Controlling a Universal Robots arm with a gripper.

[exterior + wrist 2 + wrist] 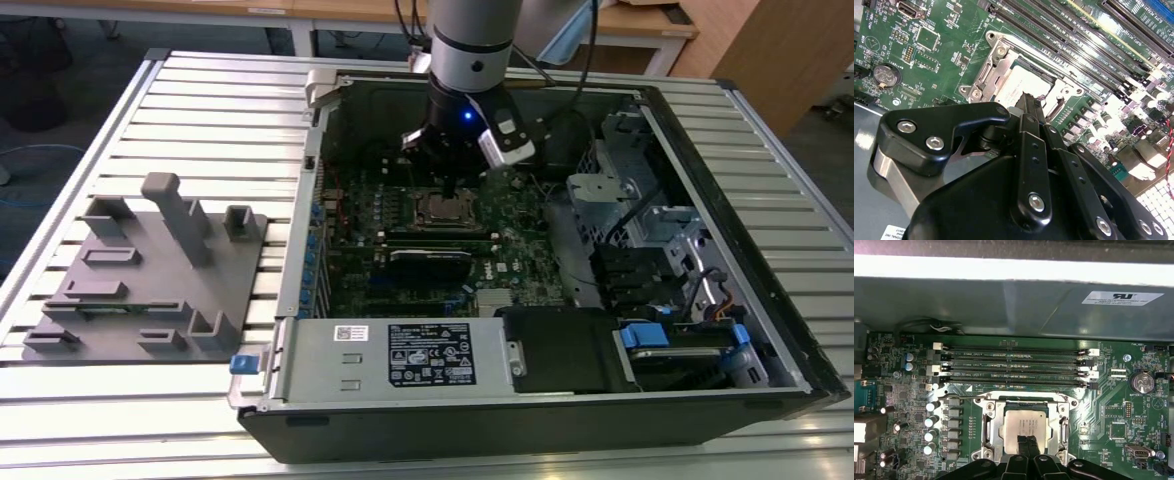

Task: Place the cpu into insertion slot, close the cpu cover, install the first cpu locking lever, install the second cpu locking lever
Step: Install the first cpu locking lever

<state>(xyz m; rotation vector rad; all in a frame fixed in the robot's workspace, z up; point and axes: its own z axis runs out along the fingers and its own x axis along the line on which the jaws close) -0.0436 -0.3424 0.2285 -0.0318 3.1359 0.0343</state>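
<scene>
Your gripper (1027, 446) hung with jaws pressed together, pinching nothing. The cpu (441, 209) sat in the insertion slot (990, 434), centre of the exterior frame, directly below the gripper.

A slatted metal table (214, 100) carries an open computer case (561, 425) and, to the exterior view's left of it, a grey moulded fixture (140, 300)

Low memory slots (1014, 367) and capacitors (932, 420) beside the cpu (1023, 421); open overhead
</scene>
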